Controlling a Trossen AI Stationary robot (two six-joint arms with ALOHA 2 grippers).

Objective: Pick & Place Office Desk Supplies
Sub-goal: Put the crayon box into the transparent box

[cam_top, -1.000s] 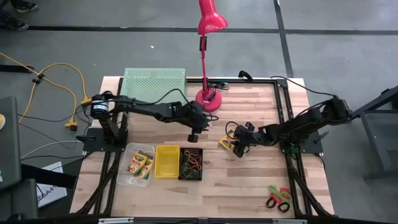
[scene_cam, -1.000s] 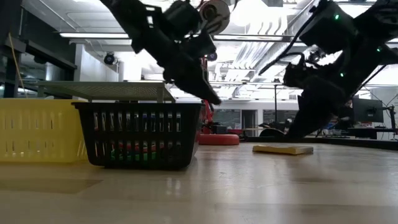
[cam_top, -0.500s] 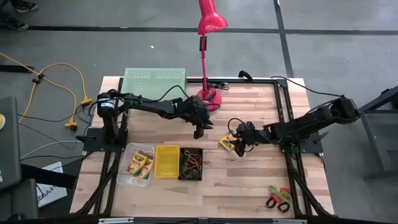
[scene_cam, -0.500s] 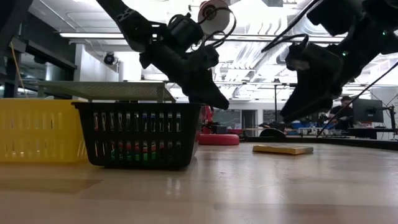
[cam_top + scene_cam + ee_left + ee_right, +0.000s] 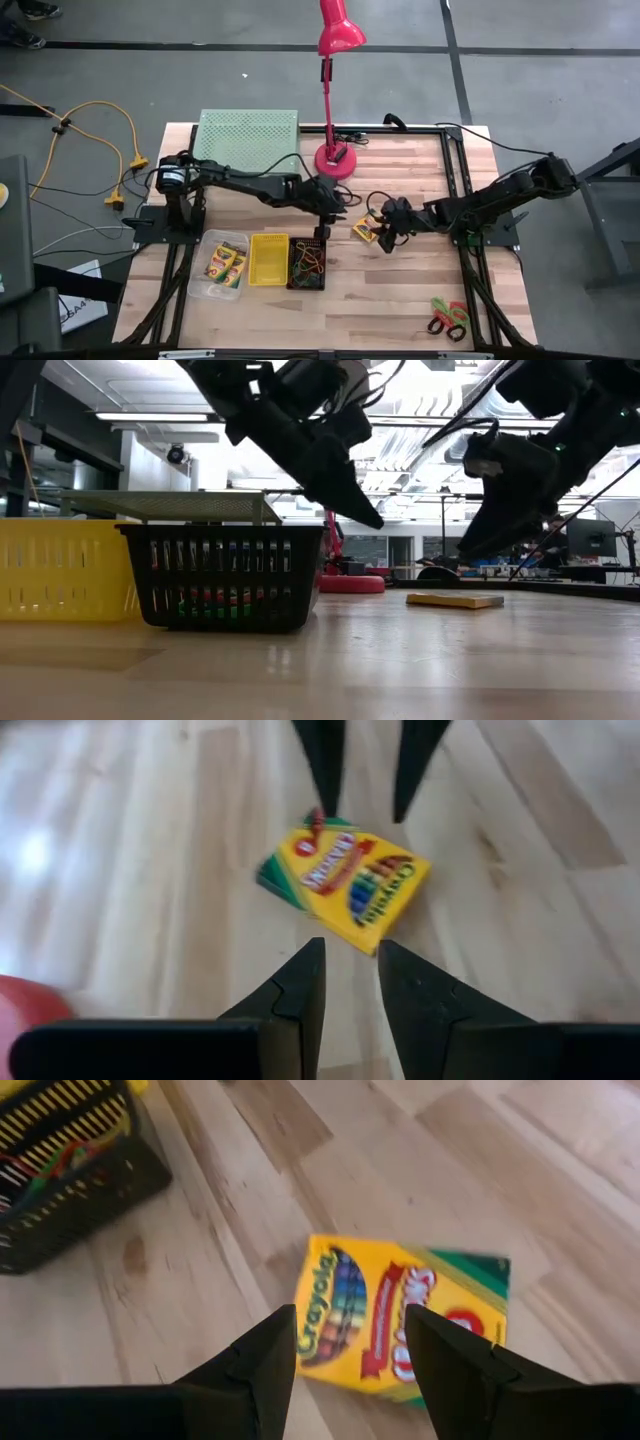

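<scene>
Centrally, both hands (fingers apart, empty), left hand (image 5: 322,226) and right hand (image 5: 383,236), flank one crayon box (image 5: 365,230); converging together, they might collide.

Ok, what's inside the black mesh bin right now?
The black mesh bin holds a tangle of small coloured loops, red, green and yellow. In the low view they show only through the slots near its floor. Whatever lies under the tangle is covered.
</scene>
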